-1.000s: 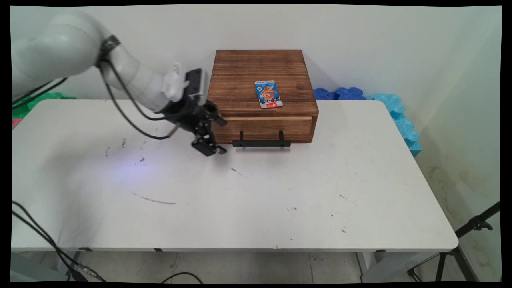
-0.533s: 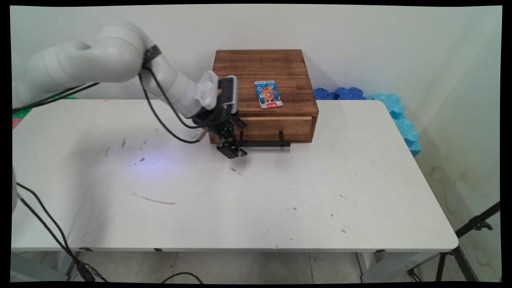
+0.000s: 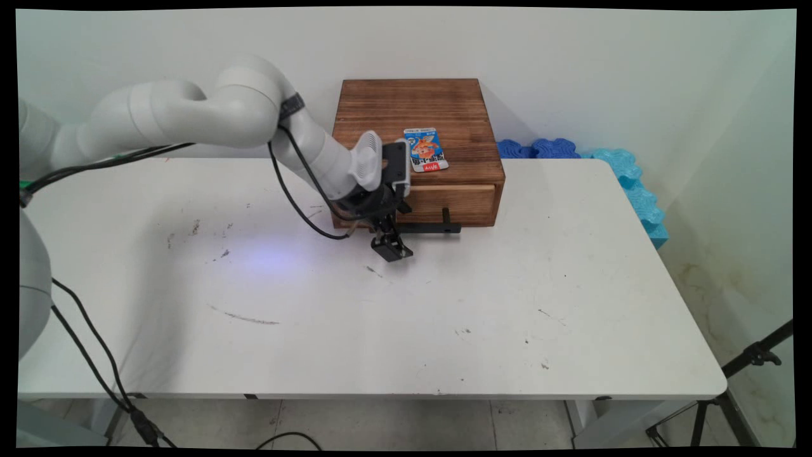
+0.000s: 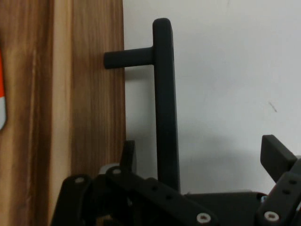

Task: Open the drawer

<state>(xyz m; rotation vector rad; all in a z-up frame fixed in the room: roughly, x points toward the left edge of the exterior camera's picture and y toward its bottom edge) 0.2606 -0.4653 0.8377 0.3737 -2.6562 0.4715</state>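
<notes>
Drawer handle [image 4: 164, 101] runs between the spread fingers of the end effector [image 3: 392, 244] (bare table [image 3: 444, 304] nearby).

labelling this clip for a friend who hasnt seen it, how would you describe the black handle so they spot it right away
Start at the brown wooden box standing at the far side of the white table, against the wall. On its lighter front panel, low down, a black bar handle runs sideways on two short posts. It is the only black fitting on the box, just below the blue and orange packet on top, with the gripper at its left end.

gripper [image 3: 393, 246] low, fingers [image 4: 277, 157] apart
</notes>
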